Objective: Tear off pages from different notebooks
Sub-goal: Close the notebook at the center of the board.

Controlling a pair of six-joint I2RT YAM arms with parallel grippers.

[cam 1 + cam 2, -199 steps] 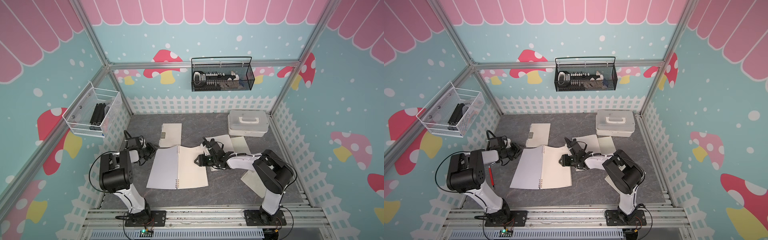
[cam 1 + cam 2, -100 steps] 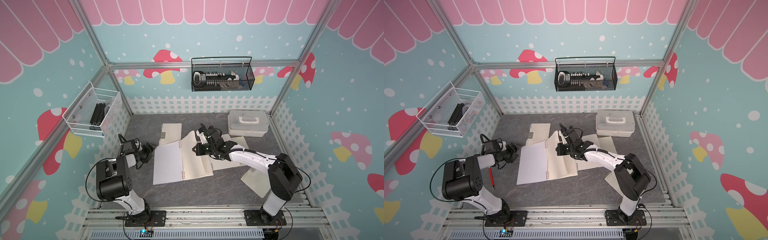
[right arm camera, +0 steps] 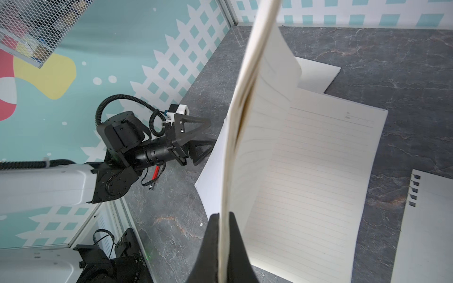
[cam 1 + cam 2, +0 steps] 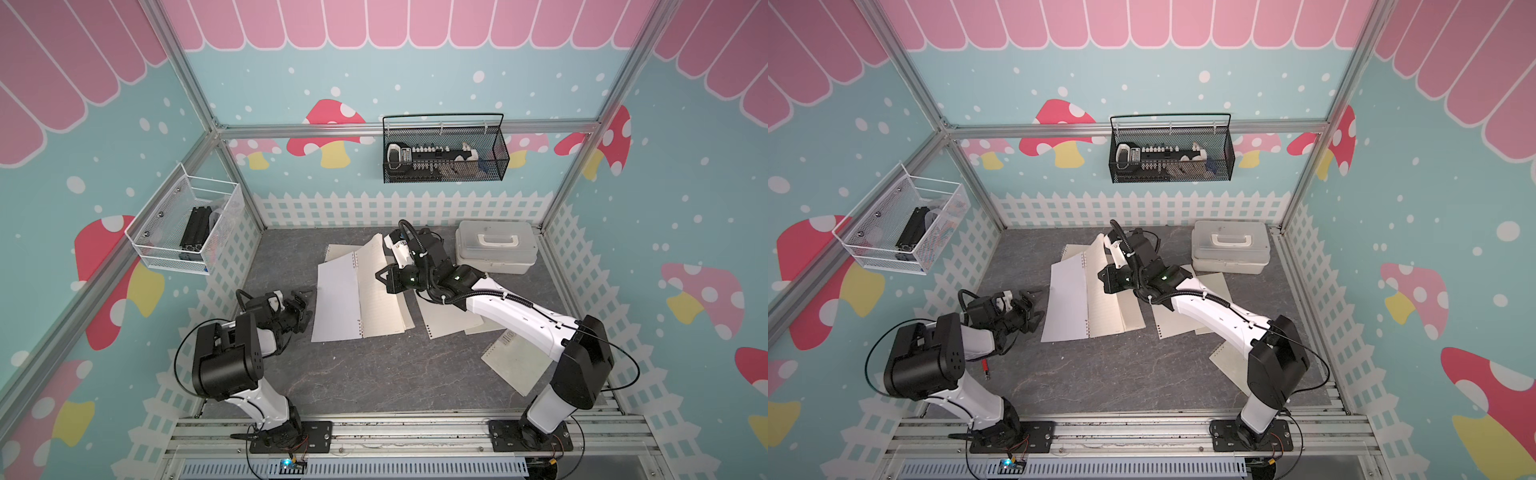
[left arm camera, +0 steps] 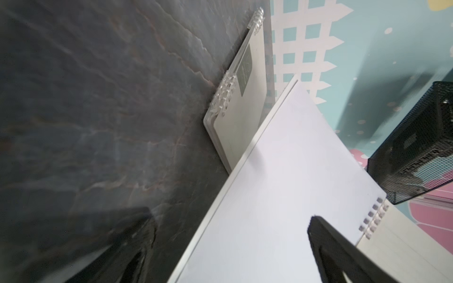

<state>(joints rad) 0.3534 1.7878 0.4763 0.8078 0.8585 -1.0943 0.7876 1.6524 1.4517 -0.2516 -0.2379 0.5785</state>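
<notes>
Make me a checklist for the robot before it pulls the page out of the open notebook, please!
1. Right end effector shut on the page: ok.
2. Only one page pinched: cannot tell; the pinched edge looks layered.
3. Left end effector holding the notebook down: not ok; it is open at the cover's edge and grips nothing.
4. Page attached at the coil: cannot tell.
5. Loose sheets out of the way: ok; they lie flat beside the notebook, not on it.
</notes>
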